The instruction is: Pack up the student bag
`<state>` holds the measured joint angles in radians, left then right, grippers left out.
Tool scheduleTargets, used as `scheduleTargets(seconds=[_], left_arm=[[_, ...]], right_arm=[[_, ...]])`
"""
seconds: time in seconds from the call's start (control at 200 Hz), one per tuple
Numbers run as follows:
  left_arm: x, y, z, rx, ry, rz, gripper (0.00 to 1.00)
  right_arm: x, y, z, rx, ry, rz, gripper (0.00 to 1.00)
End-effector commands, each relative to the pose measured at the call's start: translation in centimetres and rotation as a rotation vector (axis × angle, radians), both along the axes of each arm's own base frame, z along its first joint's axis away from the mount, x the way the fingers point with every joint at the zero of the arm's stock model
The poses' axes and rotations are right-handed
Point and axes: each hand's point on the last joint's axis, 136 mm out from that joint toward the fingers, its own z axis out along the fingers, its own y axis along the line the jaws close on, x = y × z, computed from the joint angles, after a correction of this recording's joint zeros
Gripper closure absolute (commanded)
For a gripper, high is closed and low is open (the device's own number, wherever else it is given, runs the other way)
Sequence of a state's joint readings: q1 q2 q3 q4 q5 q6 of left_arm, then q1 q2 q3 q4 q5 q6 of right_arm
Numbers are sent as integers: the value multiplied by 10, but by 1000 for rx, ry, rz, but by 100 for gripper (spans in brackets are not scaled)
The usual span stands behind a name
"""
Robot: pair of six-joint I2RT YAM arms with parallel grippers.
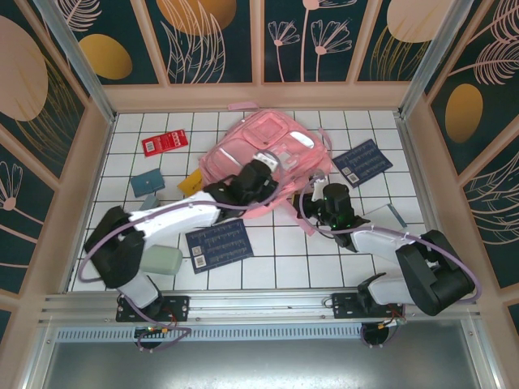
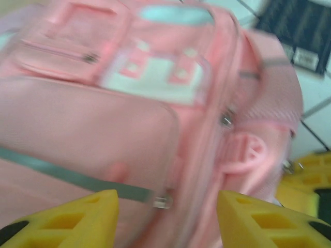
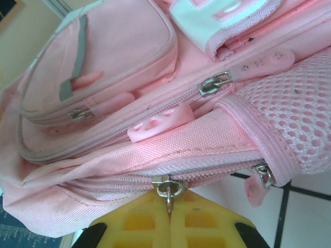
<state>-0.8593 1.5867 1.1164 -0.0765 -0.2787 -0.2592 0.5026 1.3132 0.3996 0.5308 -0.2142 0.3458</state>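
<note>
Student bag (image 1: 263,154) pink; left gripper (image 2: 166,201) parted, empty; right gripper (image 3: 169,206) pinching zipper pull (image 3: 166,187); red card (image 1: 165,143) print unreadable.

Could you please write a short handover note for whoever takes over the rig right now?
Grippers: left gripper open above the backpack, holding nothing; right gripper has its fingers shut on a zipper pull on the backpack's side.
Done: nothing visibly packed; the zippers in the right wrist view look closed.
Left: unzip, then load the near booklet, far booklet, red card, teal box and green box lying on the table.
</note>
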Motion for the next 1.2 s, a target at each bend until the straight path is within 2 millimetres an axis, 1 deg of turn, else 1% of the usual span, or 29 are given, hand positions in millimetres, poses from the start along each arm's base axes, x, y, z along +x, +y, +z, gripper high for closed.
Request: scheduleTargets(seconds=[0.0, 0.055, 0.075, 0.095, 0.155, 0.18, 0.24, 0.35, 0.42, 0.46, 0.566, 0.586, 0.656, 0.716, 0.851, 0.896, 1.011, 1.096, 1.126, 1.171, 1.196], left_arm=[[7, 34, 11, -75, -21, 126, 43], [7, 53, 2, -66, -8, 170, 43], [8, 58, 4, -72, -13, 192, 44], [5, 68, -8, -53, 1, 216, 45], [3, 86, -22, -44, 22, 275, 48], [1, 93, -26, -52, 32, 300, 50], [-5, 105, -39, -66, 55, 342, 57], [-16, 118, -56, -119, 78, 401, 68], [-21, 118, -65, -169, 88, 397, 70], [-23, 119, -69, -192, 86, 407, 75], [-24, 118, -71, -292, 48, 404, 77], [-24, 116, -71, -306, 45, 398, 77], [-22, 110, -71, -342, 50, 387, 78], [-20, 103, -74, -362, 62, 372, 79], [-16, 88, -82, -395, 97, 348, 80], [-15, 85, -85, -402, 106, 343, 80], [-13, 79, -86, -423, 116, 330, 80], [-12, 78, -85, -422, 117, 325, 79], [-13, 78, -83, -418, 113, 323, 78], [-13, 79, -80, -414, 109, 322, 77], [-14, 79, -77, -414, 106, 318, 76]], right_arm=[[2, 2, 15, 25, -54, 18, 100], [2, 2, 15, 24, -54, 21, 100], [2, 2, 15, 23, -54, 22, 100], [2, 2, 14, 22, -52, 23, 100], [2, 3, 14, 22, -52, 28, 100], [1, 4, 14, 23, -51, 33, 100], [1, 6, 13, 22, -48, 42, 100], [-1, 11, 12, 14, -44, 57, 100], [-3, 16, 11, 8, -40, 73, 100], [-3, 19, 10, 5, -39, 80, 100], [-2, 21, 7, -3, -31, 81, 100], [-6, 28, 7, -3, -30, 100, 100], [-10, 36, 6, -2, -25, 121, 100], [-13, 44, 6, -3, -23, 137, 100], [-24, 68, 7, 4, -18, 190, 100], [-28, 78, 6, 5, -15, 212, 100], [-38, 100, -1, -10, 3, 260, 100], [-40, 108, -6, -23, 19, 272, 100], [-38, 106, -8, -25, 28, 263, 97], [-38, 105, -7, -25, 26, 258, 96], [-38, 104, -5, -23, 22, 256, 90]])
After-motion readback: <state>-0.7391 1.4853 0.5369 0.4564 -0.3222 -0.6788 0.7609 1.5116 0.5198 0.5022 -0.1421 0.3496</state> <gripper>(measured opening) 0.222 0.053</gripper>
